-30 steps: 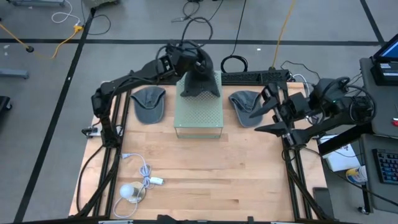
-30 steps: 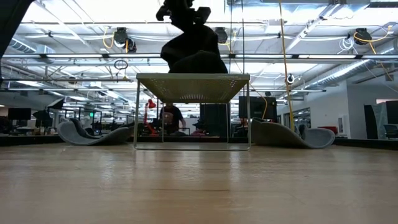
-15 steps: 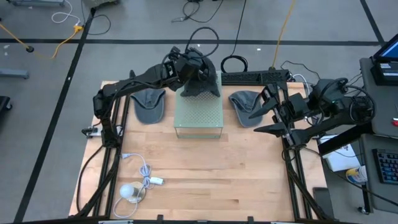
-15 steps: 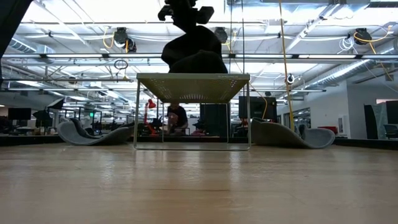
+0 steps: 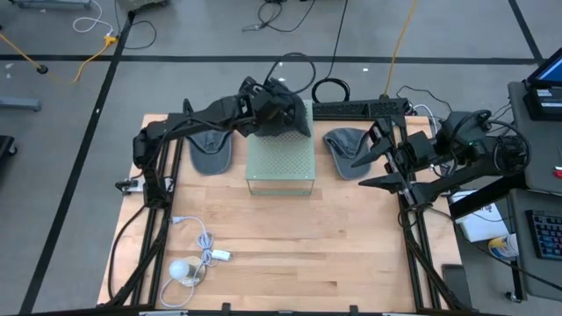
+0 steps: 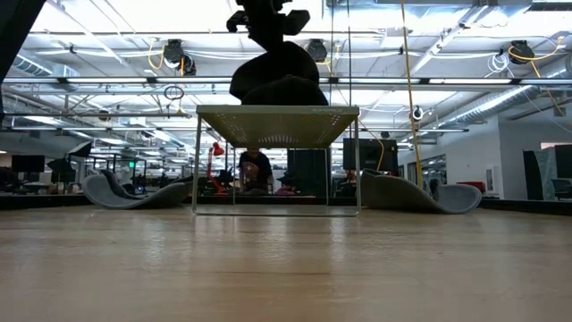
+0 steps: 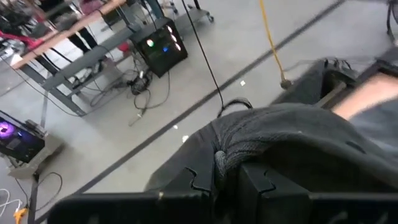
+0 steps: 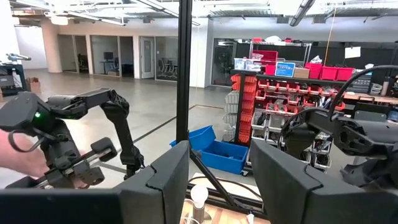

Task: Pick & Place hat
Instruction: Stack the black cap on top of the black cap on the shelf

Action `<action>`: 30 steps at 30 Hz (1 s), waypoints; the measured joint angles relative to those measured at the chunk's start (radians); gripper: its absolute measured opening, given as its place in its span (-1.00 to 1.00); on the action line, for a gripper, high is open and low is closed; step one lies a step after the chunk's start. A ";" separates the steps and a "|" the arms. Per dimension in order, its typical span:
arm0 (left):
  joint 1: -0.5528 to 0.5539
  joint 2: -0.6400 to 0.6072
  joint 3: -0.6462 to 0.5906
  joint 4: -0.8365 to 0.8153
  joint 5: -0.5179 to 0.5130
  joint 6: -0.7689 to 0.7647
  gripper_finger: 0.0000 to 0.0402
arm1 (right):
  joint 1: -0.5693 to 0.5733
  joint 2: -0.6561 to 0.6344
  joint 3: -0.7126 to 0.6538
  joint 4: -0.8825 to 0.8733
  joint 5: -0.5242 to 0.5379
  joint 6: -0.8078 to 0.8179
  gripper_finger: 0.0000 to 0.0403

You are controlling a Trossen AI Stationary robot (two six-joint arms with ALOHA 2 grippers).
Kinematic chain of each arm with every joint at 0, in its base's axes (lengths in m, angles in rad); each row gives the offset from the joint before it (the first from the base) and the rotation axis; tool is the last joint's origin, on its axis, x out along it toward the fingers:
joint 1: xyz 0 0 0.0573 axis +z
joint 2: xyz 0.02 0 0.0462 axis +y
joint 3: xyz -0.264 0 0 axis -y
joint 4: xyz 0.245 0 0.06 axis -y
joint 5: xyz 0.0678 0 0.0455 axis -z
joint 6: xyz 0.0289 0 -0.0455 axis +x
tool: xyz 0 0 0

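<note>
On the wooden tabletop (image 5: pixel 281 237), near the left front corner, a white cable with a small white puck (image 5: pixel 195 261) lies loose. Further back on the left side a grey hat (image 5: pixel 211 147) rests flat on the tabletop, partly under the left arm, which reaches from the left edge toward the centre. The left tool (image 5: pixel 279 107) sits above the rear part of the perforated stand (image 5: pixel 280 158), its fingers pressed together on a fold of a dark hat (image 5: pixel 288 114); the left wrist view shows the dark fabric (image 7: pixel 292 143) pinched between the two fingers (image 7: pixel 202 180). In the low view this dark hat (image 6: pixel 279 79) hangs bunched beneath the tool with its lower edge at the stand's top surface (image 6: pixel 277 112); whether it bears its weight on the stand or only touches it cannot be told. The stand is a pale green mesh platform on thin legs, set mid-tabletop toward the rear. To the right of the stand a second grey hat (image 5: pixel 347 149) lies on the tabletop, apart from the stand. The right tool (image 5: pixel 379 139) waits at the right edge, just beside that hat, its fingers (image 8: pixel 155 180) standing apart with nothing between them. A person (image 6: pixel 255 170) shows in the room beyond the tabletop, seen under the stand in the low view.
</note>
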 joint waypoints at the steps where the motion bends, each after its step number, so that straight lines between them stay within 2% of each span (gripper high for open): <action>1: -0.002 0.001 -0.002 -0.006 0.012 -0.007 -0.88 | 0.000 0.000 0.000 0.000 0.000 0.000 -0.17; 13: -0.035 0.065 -0.011 -0.082 0.065 -0.158 -0.87 | 0.000 0.000 0.000 -0.001 0.000 0.021 -0.17; 18: -0.047 0.081 -0.010 -0.107 0.067 -0.188 -0.87 | 0.000 0.000 0.000 -0.017 0.000 0.027 -0.17; 30: -0.054 0.116 -0.011 -0.163 0.146 -0.218 -0.87 | 0.000 0.000 0.000 -0.030 0.000 0.027 -0.17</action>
